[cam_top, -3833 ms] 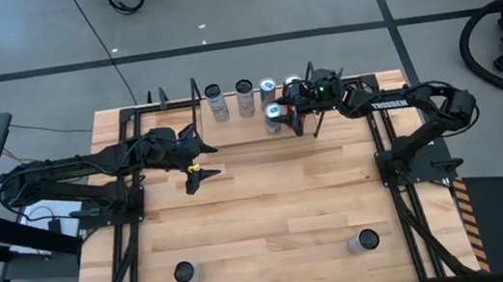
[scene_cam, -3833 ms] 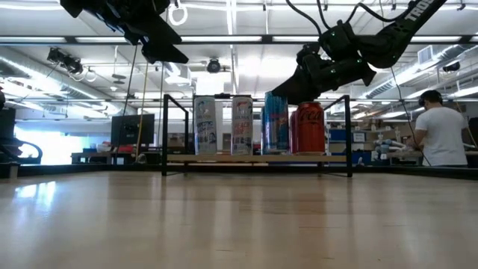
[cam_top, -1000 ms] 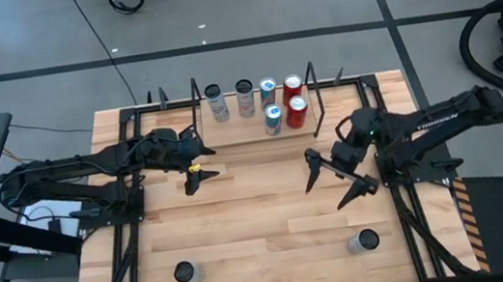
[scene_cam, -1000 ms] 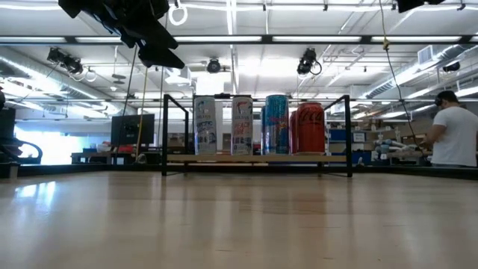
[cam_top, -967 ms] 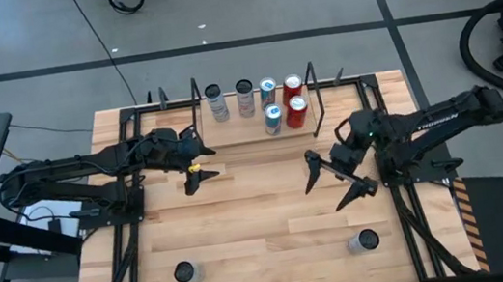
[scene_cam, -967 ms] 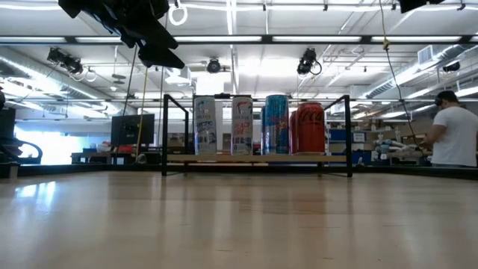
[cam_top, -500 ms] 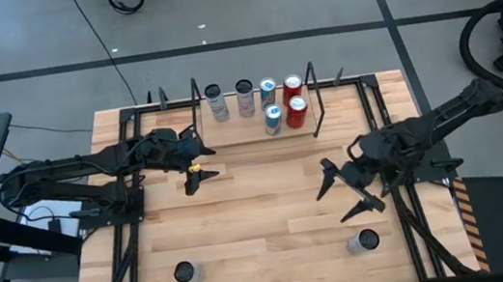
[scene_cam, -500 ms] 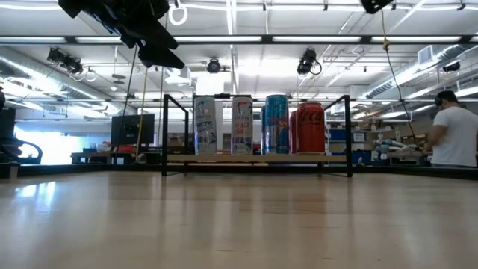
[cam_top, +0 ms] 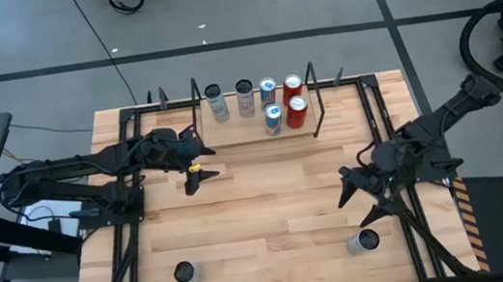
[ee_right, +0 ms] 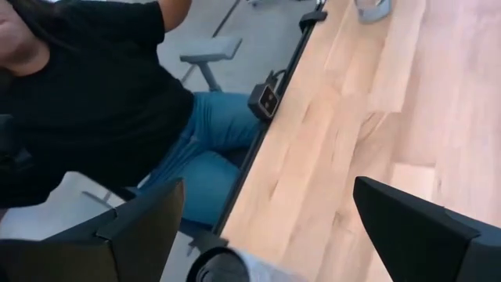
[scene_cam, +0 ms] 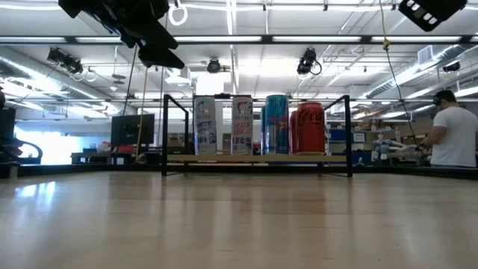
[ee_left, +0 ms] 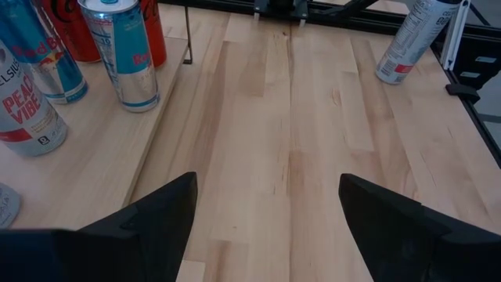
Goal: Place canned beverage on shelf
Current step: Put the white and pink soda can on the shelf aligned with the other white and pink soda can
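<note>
Butcher-block table [cam_top: 260, 208], six cans on the shelf, two cans waiting at the near edge.

From above, the shelf [cam_top: 235, 128] carries six cans: four in the back row, two in front, among them the red cola can [cam_top: 297, 106]. Two more stand well apart on the table: the left loose can [cam_top: 184, 272] and the right loose can [cam_top: 367, 240]. The right gripper [cam_top: 365, 201] hangs just beside the latter, fingers spread wide and empty; I judge it should drop square over that can and grip it mid-body, upright. The left gripper [cam_top: 198, 163] waits by the shelf's left frame, partly open, holding nothing.
At table height the shelved cans stand upright between the two black wire frames [scene_cam: 164, 134].
Left wrist: six shelved cans show, plus the right loose can far off.
Right wrist: a seated person [ee_right: 94, 102] beyond the table edge, with a can rim under the spread fingers.
</note>
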Tool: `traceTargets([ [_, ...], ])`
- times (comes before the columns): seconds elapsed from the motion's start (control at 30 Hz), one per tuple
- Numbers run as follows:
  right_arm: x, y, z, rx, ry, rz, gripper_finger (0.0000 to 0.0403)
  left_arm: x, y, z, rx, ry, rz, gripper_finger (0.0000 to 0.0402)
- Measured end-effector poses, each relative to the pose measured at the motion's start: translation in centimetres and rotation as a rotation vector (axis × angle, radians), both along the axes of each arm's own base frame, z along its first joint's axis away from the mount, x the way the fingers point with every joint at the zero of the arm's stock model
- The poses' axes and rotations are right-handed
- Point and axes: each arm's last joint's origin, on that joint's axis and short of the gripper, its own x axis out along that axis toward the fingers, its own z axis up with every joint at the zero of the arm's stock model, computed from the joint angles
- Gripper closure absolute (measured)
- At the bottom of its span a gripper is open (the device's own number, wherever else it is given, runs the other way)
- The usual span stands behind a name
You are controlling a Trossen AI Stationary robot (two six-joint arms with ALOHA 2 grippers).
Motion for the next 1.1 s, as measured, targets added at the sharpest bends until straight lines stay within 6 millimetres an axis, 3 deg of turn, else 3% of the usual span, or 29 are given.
traceTargets([
  [0.5, -2.8, 3.1, -0.9, -0.139, 0.032, -0.066, 0.0022, 0.0, 0.0, 0.0, -0.045, -0.003, 0.026, 0.0088],
  [1.1, -5.3, 6.2, -1.7, -0.317, -0.080, -0.031, 0.0023, 0.0, 0.0, 0.1, -0.073, -0.010, 0.042, 0.0088],
])
